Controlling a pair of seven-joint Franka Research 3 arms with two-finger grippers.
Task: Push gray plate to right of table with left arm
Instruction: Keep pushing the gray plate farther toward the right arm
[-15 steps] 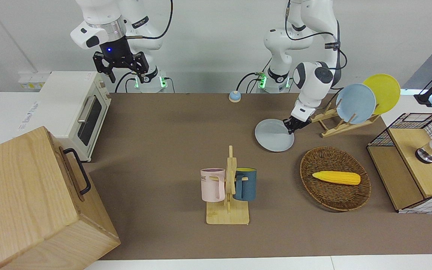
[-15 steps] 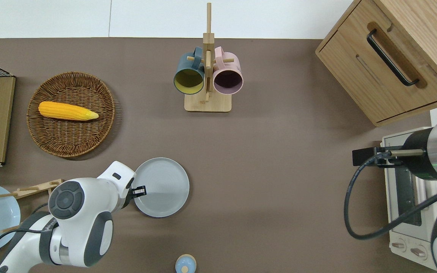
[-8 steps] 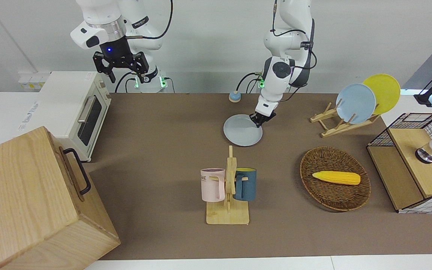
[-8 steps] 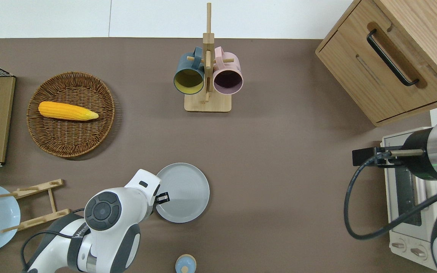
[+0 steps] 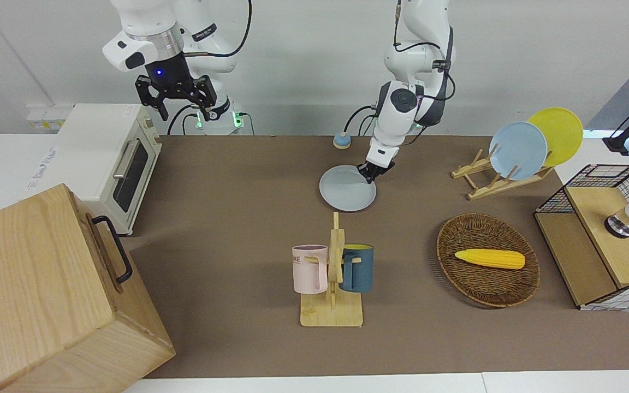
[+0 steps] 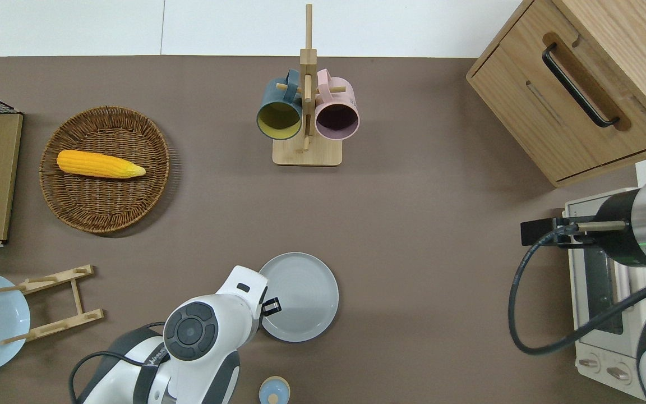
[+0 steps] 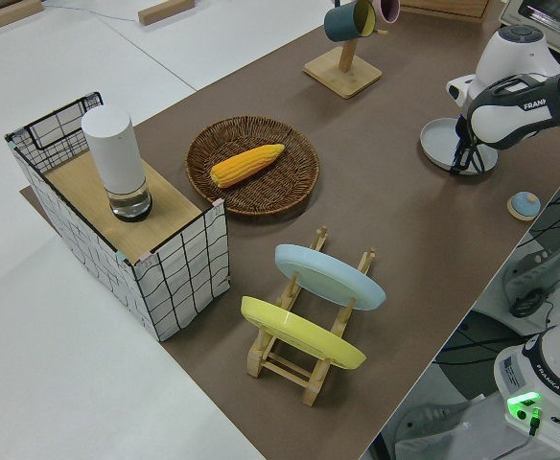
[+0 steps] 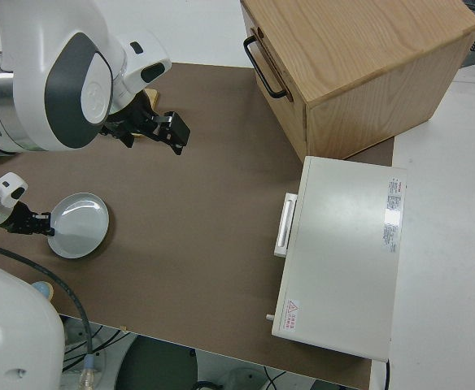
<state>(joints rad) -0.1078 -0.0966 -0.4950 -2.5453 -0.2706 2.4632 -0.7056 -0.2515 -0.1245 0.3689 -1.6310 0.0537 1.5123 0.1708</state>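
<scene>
Three plates in all — the gray plate [image 6: 300,296] lies flat on the table [image 6: 413,280] about midway along it, nearer the robots than the mug rack [image 6: 307,112] with its two mugs, while a blue plate [image 5: 517,150] and a yellow plate [image 5: 557,134] stand in a rack. The left gripper [image 6: 271,306] is at the gray plate's rim toward the left arm's end; its fingers are closed. The right gripper [image 5: 175,95] is parked, fingers spread — the left side and front views show a white cylinder [image 7: 117,163].

The round, pale gray plate [image 6: 303,296] lies flat on the brown bench [image 6: 424,269], nearer the robots than the mugs.
</scene>
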